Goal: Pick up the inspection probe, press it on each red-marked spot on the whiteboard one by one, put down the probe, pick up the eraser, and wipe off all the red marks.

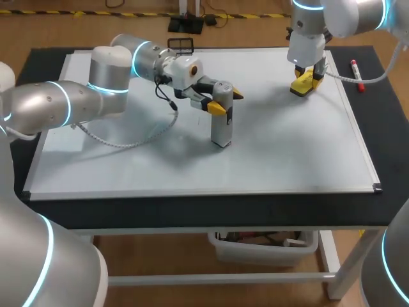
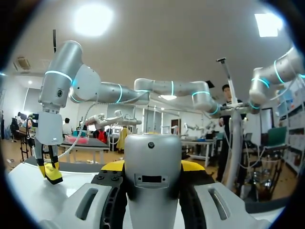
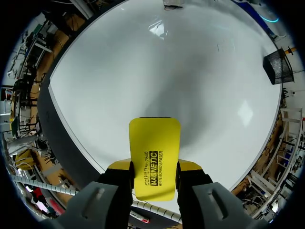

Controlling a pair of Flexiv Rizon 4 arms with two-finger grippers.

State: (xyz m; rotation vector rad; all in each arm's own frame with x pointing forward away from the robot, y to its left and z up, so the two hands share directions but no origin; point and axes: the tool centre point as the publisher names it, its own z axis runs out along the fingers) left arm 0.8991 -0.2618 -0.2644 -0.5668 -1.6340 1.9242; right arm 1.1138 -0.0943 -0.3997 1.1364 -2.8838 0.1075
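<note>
1. Grips the inspection probe [image 1: 221,128] in the left hand [image 1: 225,102], yellow-tipped fingers clamped on its grey body from both sides.
2. Holds that probe upright near the middle of the whiteboard [image 1: 287,153], lower end in the air above the white face.
3. Shows a small dark dot and a rectangular recess on the probe's front in the left wrist view.
4. Holds the yellow eraser [image 3: 155,164] in the right hand [image 1: 307,82], fingers pressed against its two long sides, near the whiteboard's far right corner; cannot tell whether it touches the board.
5. Bears black print along the eraser's yellow back, not read off here.
6. Has a red-and-white marker [image 1: 356,75] lying on the dark surface [image 1: 192,214] just beside the whiteboard's right edge.
7. Has a black mesh basket [image 1: 180,44] at the whiteboard's far edge.
</note>
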